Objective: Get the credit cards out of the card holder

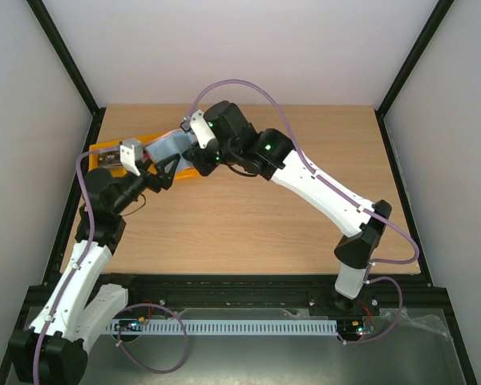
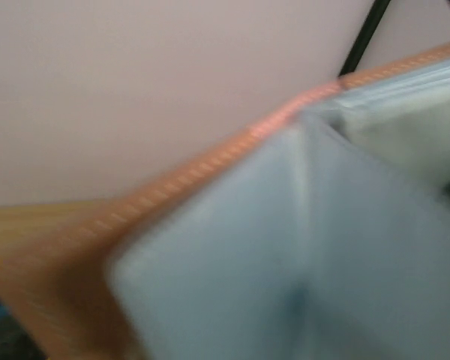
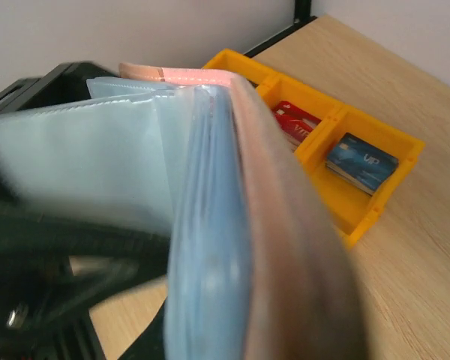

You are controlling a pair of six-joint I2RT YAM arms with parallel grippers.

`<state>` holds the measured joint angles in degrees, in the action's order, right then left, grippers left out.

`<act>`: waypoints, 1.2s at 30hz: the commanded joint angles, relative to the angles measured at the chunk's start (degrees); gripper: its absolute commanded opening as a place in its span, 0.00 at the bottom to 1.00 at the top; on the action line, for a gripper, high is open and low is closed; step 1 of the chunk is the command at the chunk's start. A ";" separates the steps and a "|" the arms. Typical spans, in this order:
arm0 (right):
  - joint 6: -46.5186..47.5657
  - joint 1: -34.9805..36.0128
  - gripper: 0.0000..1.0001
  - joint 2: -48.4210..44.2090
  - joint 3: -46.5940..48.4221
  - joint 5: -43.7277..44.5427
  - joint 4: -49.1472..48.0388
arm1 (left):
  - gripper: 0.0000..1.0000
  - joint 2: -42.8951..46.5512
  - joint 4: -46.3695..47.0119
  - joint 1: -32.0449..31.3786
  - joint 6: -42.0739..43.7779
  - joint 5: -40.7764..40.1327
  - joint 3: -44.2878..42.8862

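The card holder (image 1: 168, 148) is held open in the air over the yellow tray, between both grippers. Its pale blue-grey sleeves and pinkish-brown rim fill the blurred left wrist view (image 2: 285, 247). It stands edge-on in the right wrist view (image 3: 210, 195). My left gripper (image 1: 159, 170) meets it from the left and my right gripper (image 1: 194, 154) from the right. My left gripper's open fingers show in the right wrist view, and only my right gripper seems shut on the holder. A red credit card (image 3: 296, 121) and a blue credit card (image 3: 362, 161) lie in separate tray compartments.
The yellow three-compartment tray (image 1: 103, 148) sits at the back left of the wooden table, right under the holder; it also shows in the right wrist view (image 3: 375, 195). Black frame posts and pale walls close the table's sides and back.
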<state>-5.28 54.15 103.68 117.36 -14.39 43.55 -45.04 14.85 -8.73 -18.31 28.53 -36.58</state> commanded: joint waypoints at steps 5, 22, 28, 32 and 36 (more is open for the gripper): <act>7.51 -0.17 0.02 -7.50 -3.52 -16.24 -1.01 | 0.73 0.41 15.80 3.47 -15.68 19.50 3.05; 3.81 -8.70 0.40 -12.58 -11.97 -31.69 -7.22 | 0.02 0.61 20.44 1.87 -17.11 27.75 1.60; 3.80 -13.21 0.43 -15.46 -14.58 -36.98 -7.90 | 0.02 0.77 20.48 2.05 -17.02 27.40 1.75; 3.83 -14.93 0.44 -17.03 -15.89 -38.01 -7.82 | 0.02 0.82 20.49 2.05 -17.03 27.36 1.69; 3.42 -14.95 0.44 -17.25 -17.23 -35.74 -7.79 | 0.02 0.81 20.57 2.05 -16.87 27.28 1.77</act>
<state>-1.32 39.20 87.64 101.47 -49.84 37.04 -45.08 33.47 -6.79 -36.12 55.13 -34.20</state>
